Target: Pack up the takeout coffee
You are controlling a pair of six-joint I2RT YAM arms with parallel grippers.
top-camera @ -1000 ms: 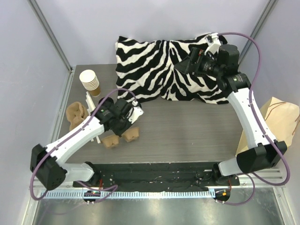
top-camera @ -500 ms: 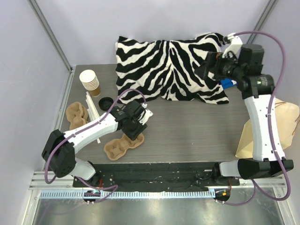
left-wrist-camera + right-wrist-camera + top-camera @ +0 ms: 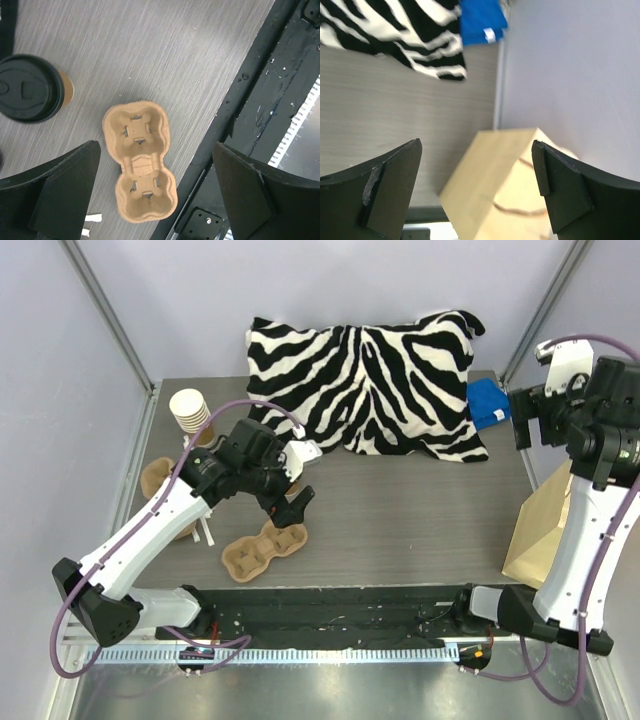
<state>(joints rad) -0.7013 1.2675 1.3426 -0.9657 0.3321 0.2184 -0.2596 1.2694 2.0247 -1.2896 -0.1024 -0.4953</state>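
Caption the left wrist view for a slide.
Open left gripper above an empty two-cup carrier on the table, lidded coffee cup nearby.

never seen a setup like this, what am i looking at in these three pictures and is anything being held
Two robot arms are bolted at the near edge of a table. One picture looks down from above and behind them; the other two come from a camera on each wrist.

On the table lie a zebra-striped cloth, a stack of unlidded cups, a two-cup cardboard carrier and a lidded takeout coffee. A paper bag stands at the right edge.

The left gripper hangs open above the carrier. The right gripper is open above the bag. Neither holds anything.
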